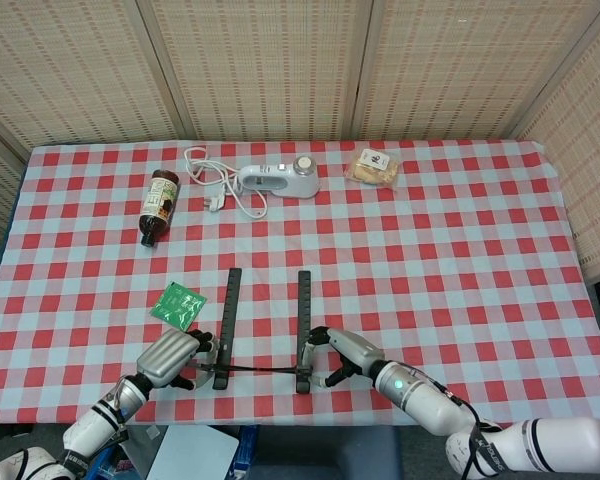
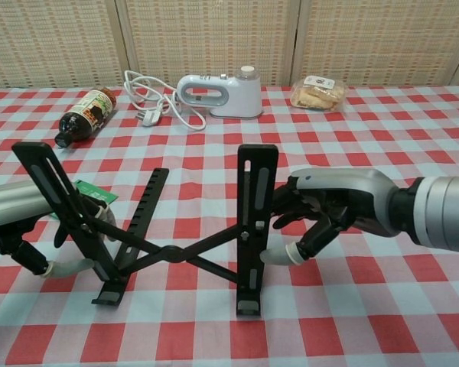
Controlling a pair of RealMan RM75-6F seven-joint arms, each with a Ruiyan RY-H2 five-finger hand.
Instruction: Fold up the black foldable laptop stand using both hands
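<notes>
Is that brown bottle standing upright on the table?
No, the brown bottle lies on its side on the checkered tablecloth, cap pointing toward the robot.

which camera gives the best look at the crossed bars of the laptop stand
The chest view: the laptop stand faces it side-on, so the crossing bars and raised arms show plainly. The head view looks down and shows two parallel rails joined by a thin line.

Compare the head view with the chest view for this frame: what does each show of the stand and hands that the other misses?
Only the head view shows the whole red-and-white checkered tablecloth and the stand's two bars lying parallel.

Only the chest view shows the stand's crossed struts joined at a central pivot and both bars tilted up off the cloth.

Both show the black foldable laptop stand, the left hand at its left bar, the right hand at its right bar, the brown bottle, white hand mixer, green packet and snack bag.
</notes>
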